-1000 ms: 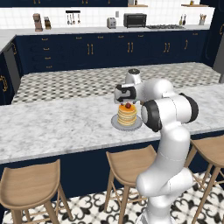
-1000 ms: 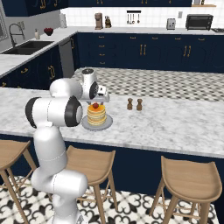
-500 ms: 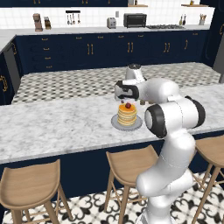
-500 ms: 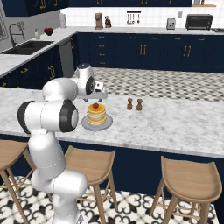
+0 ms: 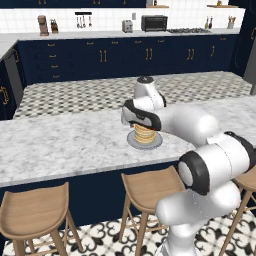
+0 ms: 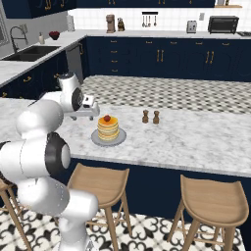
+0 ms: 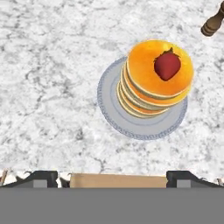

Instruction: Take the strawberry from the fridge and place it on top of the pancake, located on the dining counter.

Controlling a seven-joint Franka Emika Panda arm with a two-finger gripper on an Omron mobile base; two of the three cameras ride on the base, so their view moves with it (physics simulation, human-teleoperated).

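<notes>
Strawberry [image 7: 167,64] atop pancake [image 7: 156,83]

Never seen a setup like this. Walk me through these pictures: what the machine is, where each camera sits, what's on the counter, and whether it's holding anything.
It is a white robot arm on a driving base in a computer-drawn kitchen. Two pictures come from cameras on the base, behind the arm to its left and right. The third comes from a camera on the hand, looking down past its fingertips.

On the marble counter sits a grey plate with a stack of pancakes, and a strawberry lies on top. Two small brown grinders stand beside it. Wooden stools stand below.

The gripper is open and empty, hanging beside the stack.
</notes>
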